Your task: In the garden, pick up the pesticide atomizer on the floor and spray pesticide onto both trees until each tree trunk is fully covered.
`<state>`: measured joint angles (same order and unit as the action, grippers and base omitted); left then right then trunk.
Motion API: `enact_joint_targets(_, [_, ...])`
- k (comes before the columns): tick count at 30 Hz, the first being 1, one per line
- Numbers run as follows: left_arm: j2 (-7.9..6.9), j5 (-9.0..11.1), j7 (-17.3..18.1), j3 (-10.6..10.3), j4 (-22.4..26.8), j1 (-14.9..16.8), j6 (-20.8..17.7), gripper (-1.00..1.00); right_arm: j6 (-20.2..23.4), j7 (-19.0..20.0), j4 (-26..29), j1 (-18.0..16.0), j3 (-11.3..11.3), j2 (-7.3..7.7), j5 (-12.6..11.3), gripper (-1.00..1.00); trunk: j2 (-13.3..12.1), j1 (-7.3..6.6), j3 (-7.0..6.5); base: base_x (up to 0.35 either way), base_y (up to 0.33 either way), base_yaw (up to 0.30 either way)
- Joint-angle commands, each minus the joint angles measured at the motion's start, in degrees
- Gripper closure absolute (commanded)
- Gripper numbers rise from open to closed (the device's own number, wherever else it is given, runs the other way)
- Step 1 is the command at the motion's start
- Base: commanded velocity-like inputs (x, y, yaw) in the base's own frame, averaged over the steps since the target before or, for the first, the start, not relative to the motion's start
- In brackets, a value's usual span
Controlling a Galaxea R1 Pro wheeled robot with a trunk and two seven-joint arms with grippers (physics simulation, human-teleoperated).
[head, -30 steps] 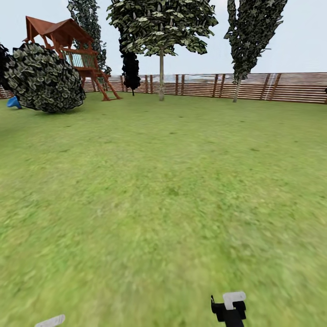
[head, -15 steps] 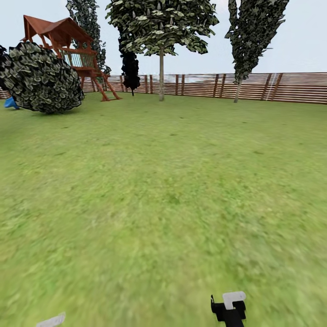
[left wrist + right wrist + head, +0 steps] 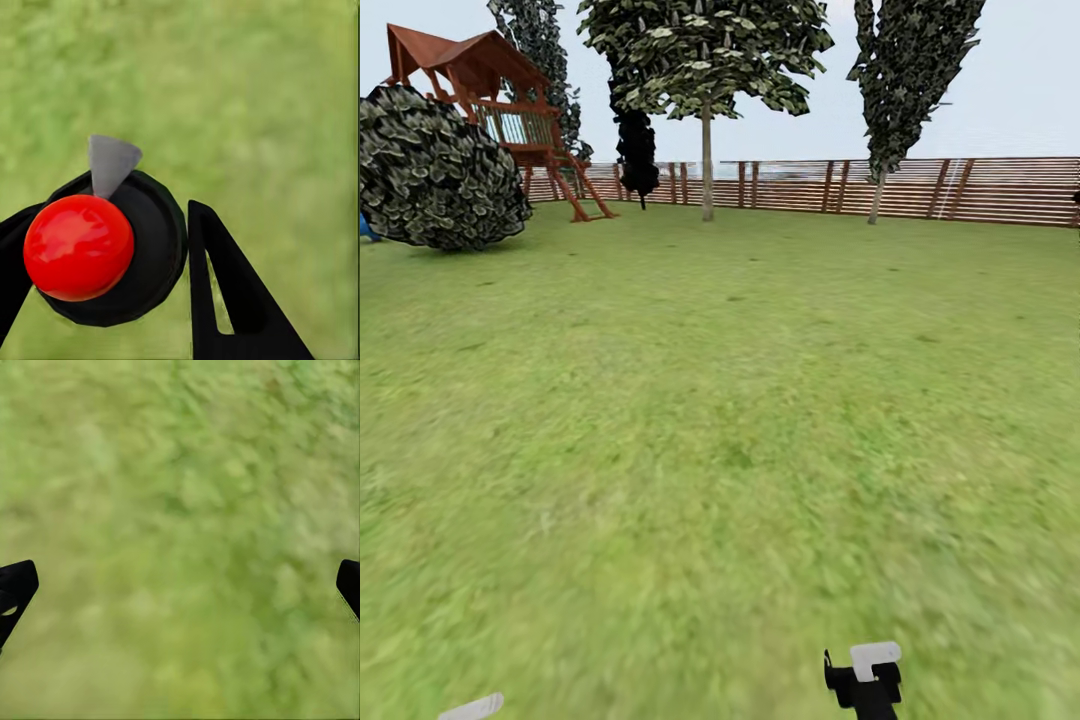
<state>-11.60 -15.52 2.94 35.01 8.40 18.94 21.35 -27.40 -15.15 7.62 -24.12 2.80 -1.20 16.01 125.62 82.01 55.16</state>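
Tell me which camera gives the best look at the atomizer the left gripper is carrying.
The left wrist view: the atomizer sits close up between the left gripper's black fingers, showing a red ball top, black body and grey nozzle. The head view catches a grey sliver at its lower edge, perhaps part of it. The right wrist view looks at grass.

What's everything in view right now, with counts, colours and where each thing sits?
Grass lawn: one, green, across the whole ground ahead.
Wooden fence: one, brown horizontal slats, along the far edge.
Tall trees: two, pale trunks with dark green crowns, by the fence; one centre, one further right.
Dark tree: one, almost black, left of the centre tree.
Round bush: one, dark green, far left.
Play tower: one, red-brown wood, behind the bush.
Atomizer: one, black body with red cap and grey nozzle, held in the left end effector.
Right end effector: black fingers wide apart over grass.
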Motion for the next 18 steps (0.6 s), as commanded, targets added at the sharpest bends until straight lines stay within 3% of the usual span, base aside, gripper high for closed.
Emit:
enact_joint_targets(1, [-0.01,-0.3,0.3,0.5,0.0,0.0,0.2,1.0,-0.1,-0.3,-0.1,0.0,0.3,-0.03,0.6,-1.0,0.0,0.03,0.05,0.336,0.0,-0.004])
enact_joint_targets(18, [-0.01,-0.2,0.3,0.5,0.0,0.0,0.2,1.0,-0.1,-0.3,-0.1,0.0,0.3,-0.03,0.6,-1.0,0.0,0.03,0.32,0.337,0.0,0.0])
